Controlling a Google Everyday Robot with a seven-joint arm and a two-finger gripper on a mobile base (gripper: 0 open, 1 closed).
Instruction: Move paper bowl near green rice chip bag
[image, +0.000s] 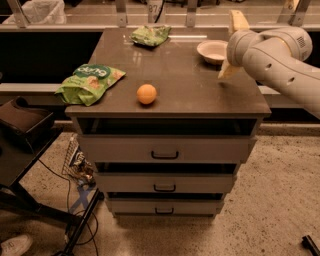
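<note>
The paper bowl (212, 50) is a shallow white bowl at the back right of the cabinet top (190, 85). The green rice chip bag (90, 81), lime green with white lettering, lies at the front left corner, partly over the edge. My gripper (232, 46) is just right of the bowl. Its two pale fingers are spread apart, one pointing up behind the bowl (238, 21) and one down at the tabletop (227, 71). It holds nothing. The white arm (280, 57) comes in from the right.
An orange ball (146, 93) sits near the front middle. A smaller dull green bag (150, 35) lies at the back. Drawers (165, 150) are below. A dark stand (25, 130) and cables are on the floor at left.
</note>
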